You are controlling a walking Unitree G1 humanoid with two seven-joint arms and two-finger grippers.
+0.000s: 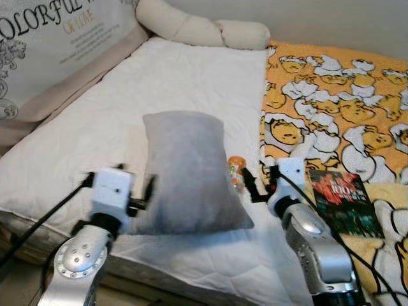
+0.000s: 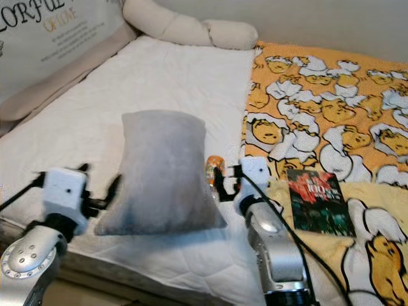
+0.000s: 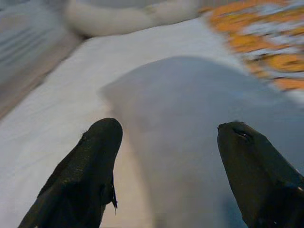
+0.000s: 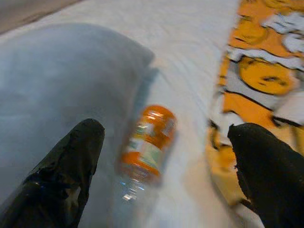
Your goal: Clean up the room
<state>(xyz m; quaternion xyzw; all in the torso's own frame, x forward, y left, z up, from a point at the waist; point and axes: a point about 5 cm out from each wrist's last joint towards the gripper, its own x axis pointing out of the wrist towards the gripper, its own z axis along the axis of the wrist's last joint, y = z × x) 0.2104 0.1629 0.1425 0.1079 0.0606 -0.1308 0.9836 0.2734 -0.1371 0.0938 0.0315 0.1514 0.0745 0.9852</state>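
**Both grippers open at the pillow and bottle**

I stand at the foot edge of the bed [image 1: 159, 70]. The white mattress lies ahead, and the orange blanket [image 1: 344, 95] covers its side from 1 to 3 o'clock. The grey pillow [image 1: 185, 172] lies near the edge at the centre, with its far end pointing to 12 o'clock. Just beside its edge at 3 o'clock lies the bottle [image 1: 236, 167], with an orange label and cap, in the narrow strip between pillow and blanket. A dark book [image 1: 341, 201] rests on the blanket at 4 o'clock. A long cream bolster [image 1: 197, 29] lies along the far end at 12 o'clock.

My left gripper [image 3: 166, 156] is at 8 o'clock, at the pillow's near corner. Its fingers [image 3: 95, 156] are spread wide, and the pillow fills the space between and beyond them; I cannot tell if they touch the fabric. My right gripper [image 4: 166, 166] is at 4 o'clock with its fingers [image 4: 71, 161] also spread apart, and the bottle lies on its side between them, not gripped.

I judge that the arms are placed like this to take two things at once: the left for the pillow, the right for the bottle. The bottle is round and can roll away when one finger pushes it first. The pillow is soft, so a shallow pinch may slip.
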